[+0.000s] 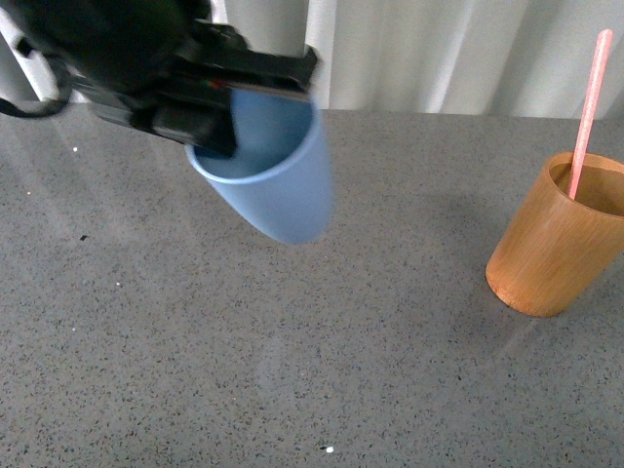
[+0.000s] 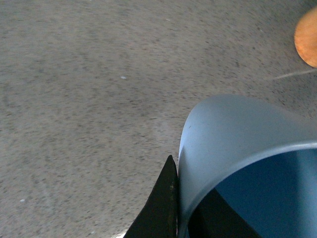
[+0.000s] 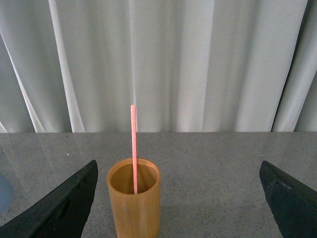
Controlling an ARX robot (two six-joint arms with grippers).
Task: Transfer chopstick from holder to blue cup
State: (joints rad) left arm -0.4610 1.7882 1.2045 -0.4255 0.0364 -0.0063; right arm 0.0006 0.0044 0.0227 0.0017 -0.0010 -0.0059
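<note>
The blue cup (image 1: 278,185) hangs tilted above the table at the left, its mouth facing me. My left gripper (image 1: 224,107) is shut on its rim, one finger outside the wall and one inside. In the left wrist view the cup (image 2: 237,144) fills the corner by the gripper (image 2: 185,208). The orange-brown holder (image 1: 556,239) stands upright at the far right with one pink chopstick (image 1: 588,107) leaning in it. My right gripper (image 3: 178,168) is open and level with the holder (image 3: 133,203), which sits nearer one finger (image 3: 64,203). The chopstick (image 3: 133,148) rises well above the rim.
The grey speckled table (image 1: 322,370) spreads under both cups. A white curtain (image 3: 158,64) hangs behind the far edge. A sliver of the blue cup (image 3: 4,193) shows at the side of the right wrist view.
</note>
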